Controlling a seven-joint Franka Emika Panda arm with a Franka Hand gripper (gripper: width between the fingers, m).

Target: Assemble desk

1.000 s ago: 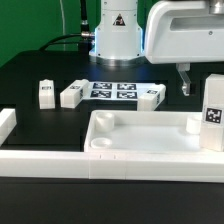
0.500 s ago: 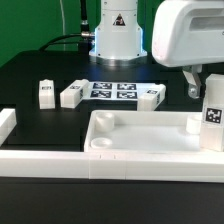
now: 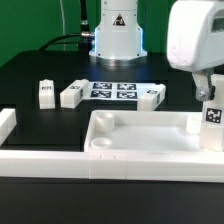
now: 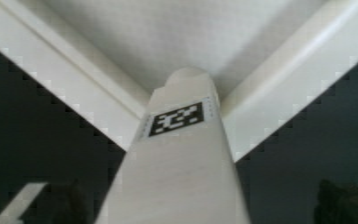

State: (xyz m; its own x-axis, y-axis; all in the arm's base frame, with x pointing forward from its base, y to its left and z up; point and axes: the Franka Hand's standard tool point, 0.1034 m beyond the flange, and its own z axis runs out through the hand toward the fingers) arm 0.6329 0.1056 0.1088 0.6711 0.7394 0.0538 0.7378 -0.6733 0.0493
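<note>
The white desk top (image 3: 140, 122), a shallow tray with round corner sockets, lies at the front. One tagged white leg (image 3: 213, 115) stands upright in its corner at the exterior view's right. My gripper (image 3: 208, 92) straddles the top of that leg, open. In the wrist view the leg (image 4: 179, 150) runs up between my two fingers (image 4: 23, 204), with dark gaps on both sides, so nothing is gripped. The tray's corner walls (image 4: 87, 70) spread out beyond the leg's tip. Three more legs (image 3: 73, 94) lie loose on the black table behind the tray.
The marker board (image 3: 112, 90) lies flat between the loose legs (image 3: 150, 96) at the back. A long white border rail (image 3: 40, 162) runs along the front and turns up at the exterior view's left. The robot's base (image 3: 117, 40) stands behind.
My gripper has turned in place at the upright leg. It stayed open. The parts on the table have not moved.
</note>
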